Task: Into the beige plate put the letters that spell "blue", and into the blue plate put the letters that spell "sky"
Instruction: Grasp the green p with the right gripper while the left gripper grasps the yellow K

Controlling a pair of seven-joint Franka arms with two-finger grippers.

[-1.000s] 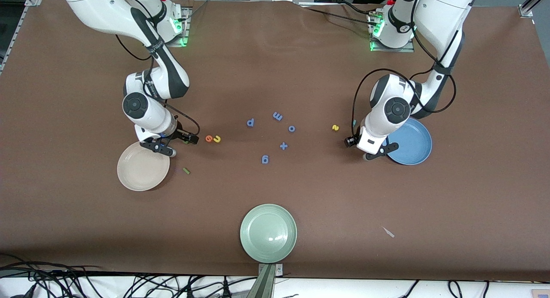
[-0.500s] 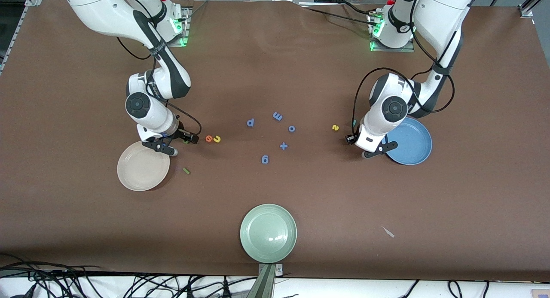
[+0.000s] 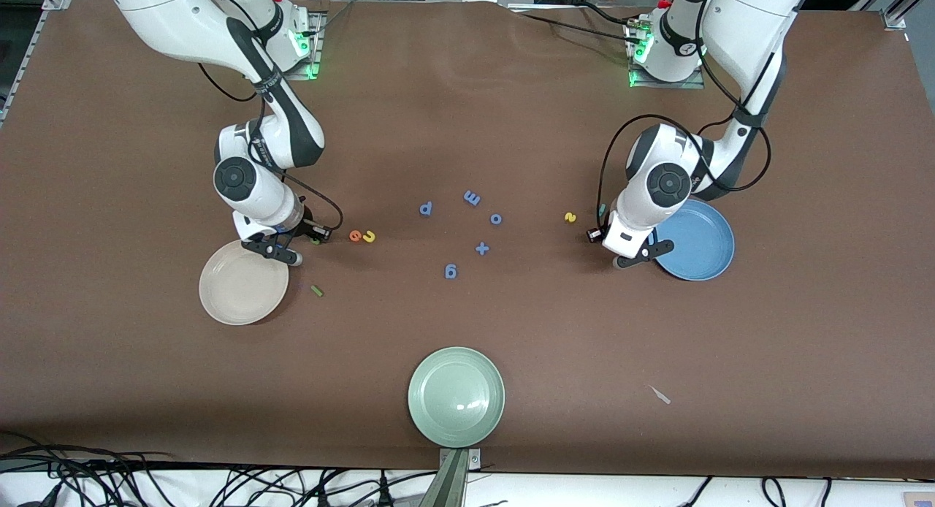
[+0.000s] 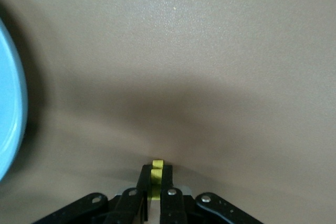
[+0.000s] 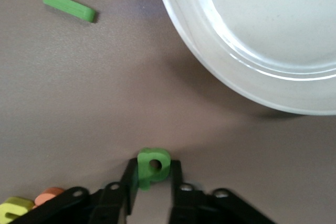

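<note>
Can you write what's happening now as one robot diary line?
left gripper: shut on yellow letter | right gripper: shut on green b | beige plate: empty

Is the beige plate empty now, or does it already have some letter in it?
Empty. The beige plate shows only its bare inside in the front view, and the right wrist view also shows no letter in it.

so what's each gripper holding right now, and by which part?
Right gripper: green b, pinched across its sides. Left gripper: a yellow letter, by its edges.

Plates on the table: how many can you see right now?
3. The beige plate lies at the right arm's end, the blue plate at the left arm's end, and a pale green plate sits nearest the front camera.
</note>
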